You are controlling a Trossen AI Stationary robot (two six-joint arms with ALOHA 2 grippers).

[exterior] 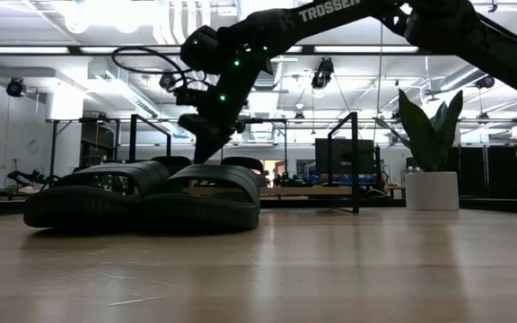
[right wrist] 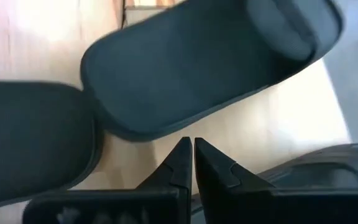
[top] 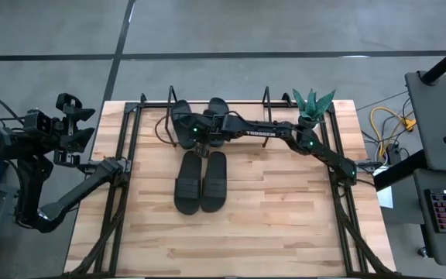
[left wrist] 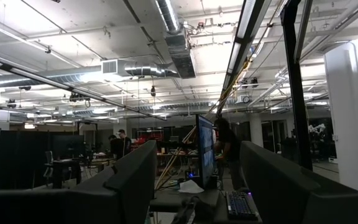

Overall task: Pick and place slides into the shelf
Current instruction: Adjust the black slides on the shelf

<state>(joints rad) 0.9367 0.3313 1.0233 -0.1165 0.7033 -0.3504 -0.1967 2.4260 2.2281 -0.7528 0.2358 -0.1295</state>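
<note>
Two slides (top: 200,183) lie plain (shelved pair half-hidden beneath right gripper (top: 201,149)).

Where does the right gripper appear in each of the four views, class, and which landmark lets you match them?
High view: right gripper, centre, above two slides.
Low view, upper left of centre.
Left wrist view: not in it.
Right wrist view, shut, bottom centre.
Shared landmark: those two slides.

**Two slides on shelf, two on table**

Two slides (top: 198,124) lie side by side on the shelf (top: 285,108) at the table's (top: 285,225) far edge. Two more (top: 201,182) lie touching just before it, mid-table. A plant (top: 312,105) stands at the shelf's right end.
</note>
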